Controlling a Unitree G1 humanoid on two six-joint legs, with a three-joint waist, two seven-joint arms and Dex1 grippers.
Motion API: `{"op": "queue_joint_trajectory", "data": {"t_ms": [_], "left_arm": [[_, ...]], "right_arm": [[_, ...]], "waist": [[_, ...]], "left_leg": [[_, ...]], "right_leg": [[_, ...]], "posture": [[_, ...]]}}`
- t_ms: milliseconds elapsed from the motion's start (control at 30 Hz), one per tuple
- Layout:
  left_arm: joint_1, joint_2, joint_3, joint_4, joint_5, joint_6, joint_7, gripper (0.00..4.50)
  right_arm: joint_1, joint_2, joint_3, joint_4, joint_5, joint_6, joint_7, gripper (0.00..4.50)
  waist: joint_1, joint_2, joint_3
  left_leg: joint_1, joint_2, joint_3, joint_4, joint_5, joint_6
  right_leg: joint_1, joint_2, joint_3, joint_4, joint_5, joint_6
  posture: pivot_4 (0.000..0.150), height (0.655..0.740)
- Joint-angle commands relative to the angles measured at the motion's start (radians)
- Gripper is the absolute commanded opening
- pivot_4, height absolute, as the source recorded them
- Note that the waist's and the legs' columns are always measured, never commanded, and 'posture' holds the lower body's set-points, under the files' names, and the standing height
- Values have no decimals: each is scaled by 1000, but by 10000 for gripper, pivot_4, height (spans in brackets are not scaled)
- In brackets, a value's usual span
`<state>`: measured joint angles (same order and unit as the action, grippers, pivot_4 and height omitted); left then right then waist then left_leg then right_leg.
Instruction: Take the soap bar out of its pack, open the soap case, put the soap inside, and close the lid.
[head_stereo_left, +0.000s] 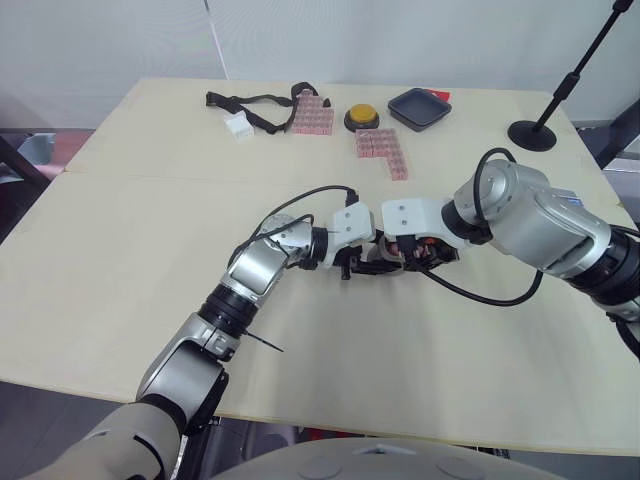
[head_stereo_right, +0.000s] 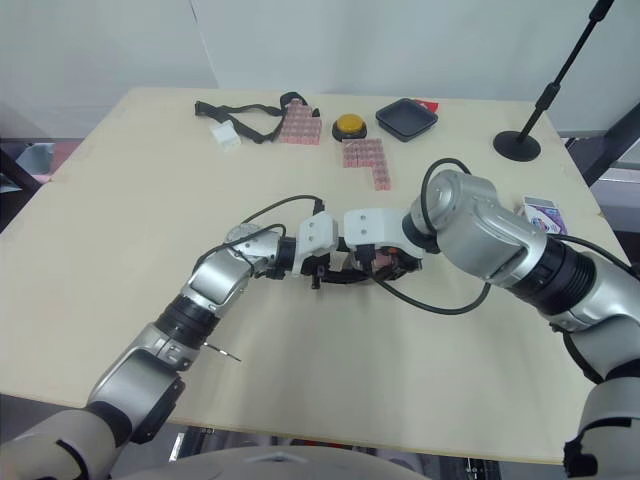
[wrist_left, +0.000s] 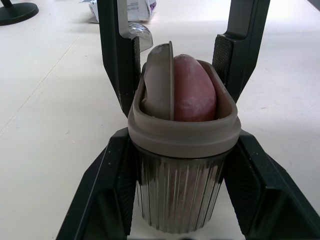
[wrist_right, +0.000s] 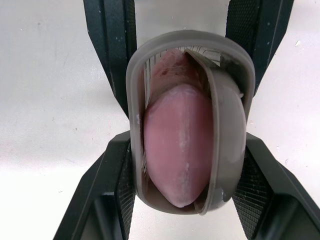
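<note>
The soap case (head_stereo_left: 376, 256), ribbed clear walls with a grey rim, lies at the table's middle between both grippers. The pink soap bar (wrist_left: 194, 89) sits in its open mouth and sticks out a little, with a grey lid flap (wrist_left: 159, 82) standing beside it. My left gripper (wrist_left: 182, 150) is shut on the case's ribbed body. From the opposite side my right gripper (wrist_right: 185, 145) is closed around the rim end, its fingers (wrist_left: 239, 47) flanking the soap. The purple-and-white soap pack (head_stereo_right: 543, 214) lies near the table's right edge.
At the back of the table are a black strap (head_stereo_left: 256, 103), a small white piece (head_stereo_left: 239, 126), two pink blister packs (head_stereo_left: 312, 115) (head_stereo_left: 383, 152), a yellow button (head_stereo_left: 362, 118) and a black tray (head_stereo_left: 419, 108). A stand's round base (head_stereo_left: 532, 133) sits back right.
</note>
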<state>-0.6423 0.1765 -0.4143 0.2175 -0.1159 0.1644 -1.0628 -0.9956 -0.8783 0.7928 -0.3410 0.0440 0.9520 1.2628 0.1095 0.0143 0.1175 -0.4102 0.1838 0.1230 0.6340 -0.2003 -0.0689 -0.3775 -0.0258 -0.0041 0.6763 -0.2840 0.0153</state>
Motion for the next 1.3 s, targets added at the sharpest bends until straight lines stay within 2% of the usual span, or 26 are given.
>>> {"op": "queue_joint_trajectory", "data": {"t_ms": [33, 567, 633, 667, 767, 833, 1000, 1100, 1167, 1300], "left_arm": [[-22, -1, 28, -10, -10, -16, 9, 21136], [-2, -24, 15, -9, 1, -33, 16, 21136], [-1, -18, 19, -7, -2, -38, 10, 20771], [2, -11, 23, -8, -7, -44, 3, 20771], [9, 4, 36, -12, -21, -55, -12, 20771], [19, 15, 46, -16, -32, -67, -22, 20771], [74, 39, 94, -68, -105, -91, -61, 20771], [136, 59, 139, -125, -207, -69, -118, 20771], [160, 66, 162, -138, -250, -59, -141, 20771], [196, 77, 187, -161, -286, -72, -156, 20771]], "right_arm": [[-2, -17, -40, -19, -25, -6, 1, 21277], [5, 5, -61, -29, -21, 15, 7, 21277], [7, 7, -68, -27, -12, 17, 12, 30732], [15, 2, -81, -27, -4, 18, 13, 33018], [47, -11, -128, -28, 20, 26, 11, 43815], [96, -36, -180, -24, 38, 1, 9, 44787], [328, -23, -488, -27, 216, 8, -28, 44787], [582, 72, -785, -1, 362, -152, -49, 44787], [697, 149, -925, 12, 430, -251, -58, 44787], [898, 215, -994, -21, 452, -517, 4, 44787]], "waist": [[0, 0, 0], [0, 0, 0], [0, 0, 0], [0, 0, 0], [1, 0, 0], [3, 0, 0], [14, 0, 0], [18, 0, 0], [26, 0, -2], [23, 0, -2]], "left_leg": [[0, 0, 0, 0, 0, 0], [0, 0, 0, 1, 0, 0], [0, 0, 0, 1, 0, 0], [0, 0, 0, 1, 0, 0], [0, 0, 0, 1, 0, 0], [0, 0, 0, 1, 0, 0], [0, 0, 1, 2, -1, 2], [0, 0, 1, 2, -1, 2], [-1, 0, 2, 2, -3, 3], [-2, -1, 3, 4, -4, 4]], "right_leg": [[0, 0, 0, 0, 0, 0], [0, 0, 0, 1, 0, 0], [0, 0, 0, 2, 0, 0], [0, 0, 1, 2, 0, 0], [0, 0, 1, 2, 0, 0], [0, 0, 1, 2, 0, 0], [0, -1, 1, 1, 0, 0], [-1, -1, 1, 1, 0, 0], [-1, -2, 1, -1, 0, 0], [-1, -2, 1, -1, 0, 0]], "posture": [[1500, 7400], [1500, 7400], [1500, 7400], [1500, 7400], [1500, 7400], [1500, 7400], [1500, 7400], [1500, 7400], [1500, 7400], [1500, 7400]]}}
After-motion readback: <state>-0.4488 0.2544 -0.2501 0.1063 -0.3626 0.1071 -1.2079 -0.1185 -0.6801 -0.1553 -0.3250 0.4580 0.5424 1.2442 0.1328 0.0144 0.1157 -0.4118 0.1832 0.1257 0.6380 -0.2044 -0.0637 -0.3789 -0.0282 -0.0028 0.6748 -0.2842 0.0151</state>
